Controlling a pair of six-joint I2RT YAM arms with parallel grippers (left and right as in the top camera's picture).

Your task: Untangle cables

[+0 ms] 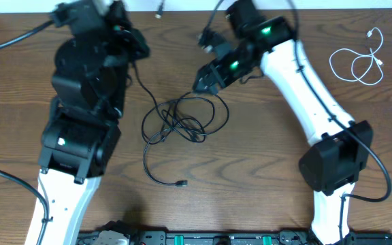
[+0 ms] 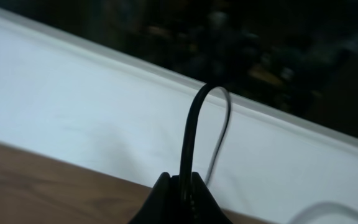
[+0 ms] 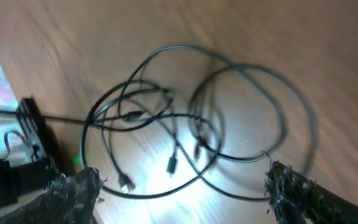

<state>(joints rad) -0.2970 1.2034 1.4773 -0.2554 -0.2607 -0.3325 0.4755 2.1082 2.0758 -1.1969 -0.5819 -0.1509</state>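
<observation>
A loose tangle of black cables (image 1: 182, 121) lies mid-table, one end trailing toward the front to a plug (image 1: 181, 183). One black strand rises from it up-left to my left gripper (image 1: 136, 49). In the left wrist view that gripper (image 2: 182, 182) is shut on the black cable (image 2: 190, 130), which loops up out of the jaws. My right gripper (image 1: 206, 78) hovers open just above the tangle's upper right edge. The right wrist view shows its fingertips (image 3: 73, 193) wide apart over the loops (image 3: 185, 118) and two small plugs (image 3: 172, 165). The short white cable (image 1: 358, 62) lies coiled, apart, at the far right.
A thick black arm cord (image 1: 9, 42) crosses the far left corner, another (image 1: 5, 175) runs near the left base. A black rail (image 1: 203, 238) lines the front edge. A small plug (image 1: 159, 12) hangs in the air, by the white wall (image 2: 73, 106).
</observation>
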